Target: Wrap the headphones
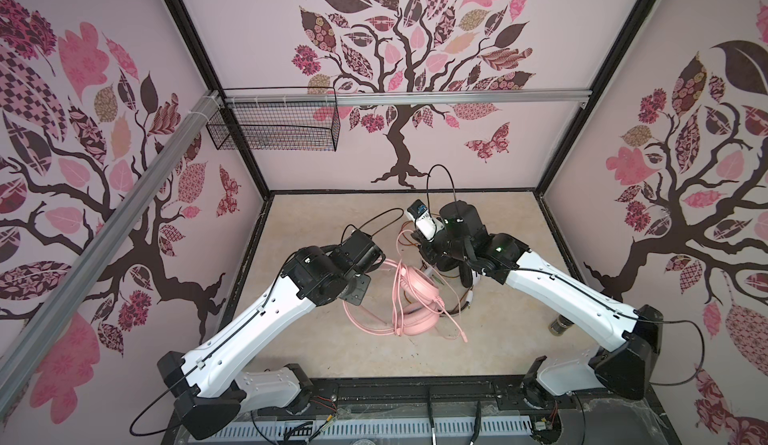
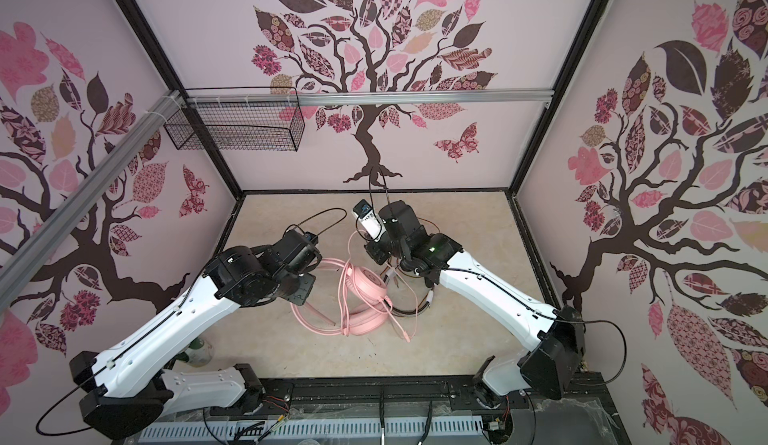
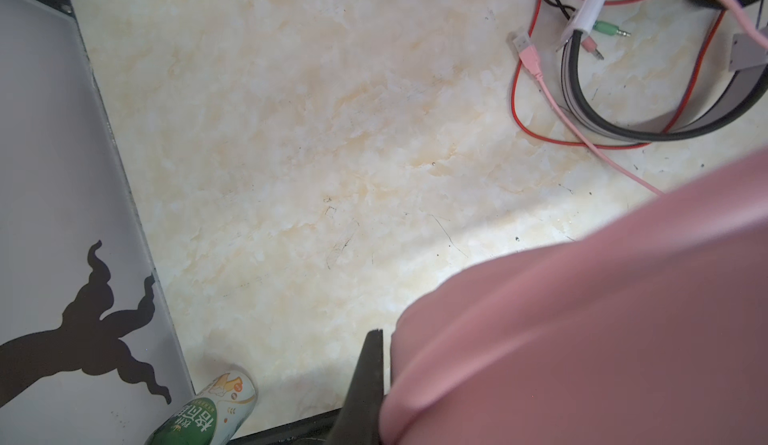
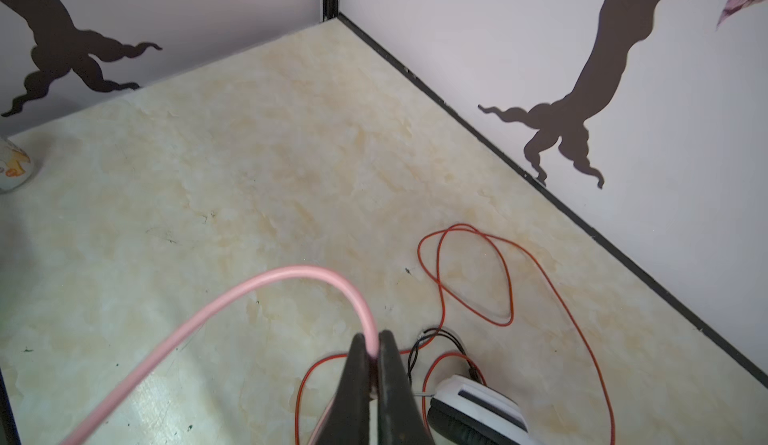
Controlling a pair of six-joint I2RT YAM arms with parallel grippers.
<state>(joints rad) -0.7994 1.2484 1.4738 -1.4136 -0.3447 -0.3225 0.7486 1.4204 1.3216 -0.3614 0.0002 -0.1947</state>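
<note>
The pale pink headphones (image 1: 422,287) hang over mid-table in both top views, their pink cable (image 1: 361,318) looped beside them. In the left wrist view the pink headset (image 3: 602,318) fills the corner against one black finger (image 3: 370,380); my left gripper (image 3: 384,341) is shut on it, and its other finger is hidden. My right gripper (image 4: 372,337) is shut on the pink cable (image 4: 291,274), which arches up from its tips. The white-and-black headphones (image 4: 478,405) lie just beside those jaws, with orange-red cable (image 4: 505,281) coiled on the table. The right arm mostly covers them from above.
A green-and-white can (image 3: 208,414) stands near the left wall, seen also in a top view (image 2: 198,351). A brown jar (image 1: 559,324) stands by the right arm. A wire basket (image 1: 274,127) hangs on the back wall. Cable plugs (image 3: 611,29) lie by the black-and-white headband (image 3: 623,131).
</note>
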